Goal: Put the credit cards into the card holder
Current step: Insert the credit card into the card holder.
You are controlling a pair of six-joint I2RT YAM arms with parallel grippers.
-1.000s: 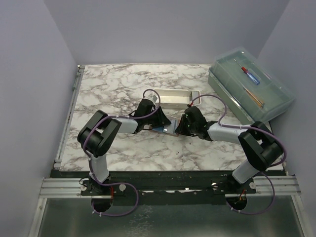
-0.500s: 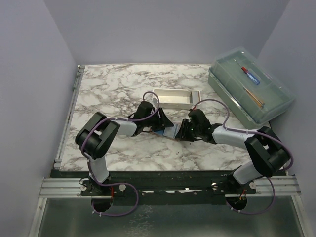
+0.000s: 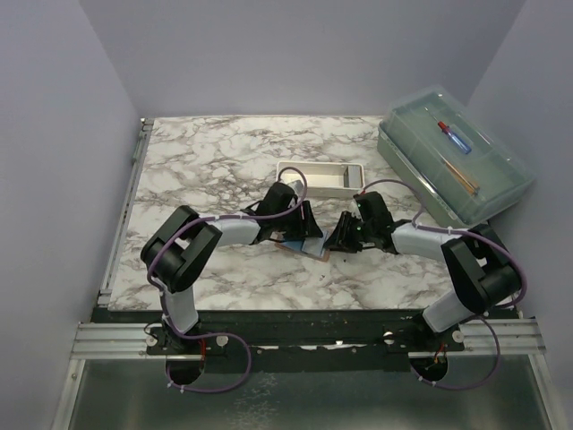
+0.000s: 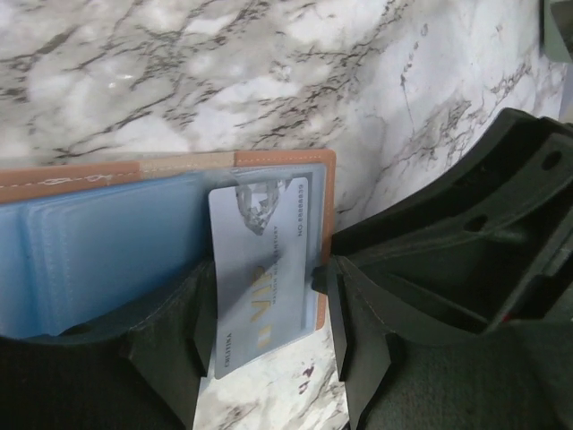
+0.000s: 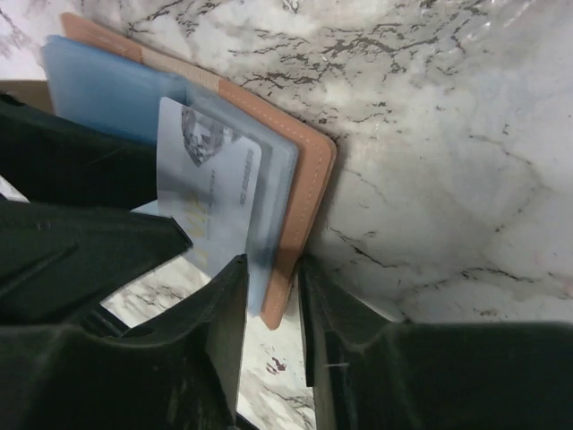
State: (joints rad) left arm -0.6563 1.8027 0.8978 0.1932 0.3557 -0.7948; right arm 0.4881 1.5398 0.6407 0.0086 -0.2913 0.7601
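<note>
Marble table [image 3: 206, 161] has the open card holder [image 4: 107, 242] in the middle of the top view. The right claw [image 5: 270, 264] is part open around its tan edge. The left claw [image 4: 266, 273] is about half open, with a finger at each long side of the credit card [image 4: 261, 296], but a real squeeze cannot be told. The card, part way in, should slide straight, not tilt. Its print is too blurry to read.

Overhead looks down; both close wrist views share card holder [image 4: 116, 242] [image 5: 309, 175].
</note>
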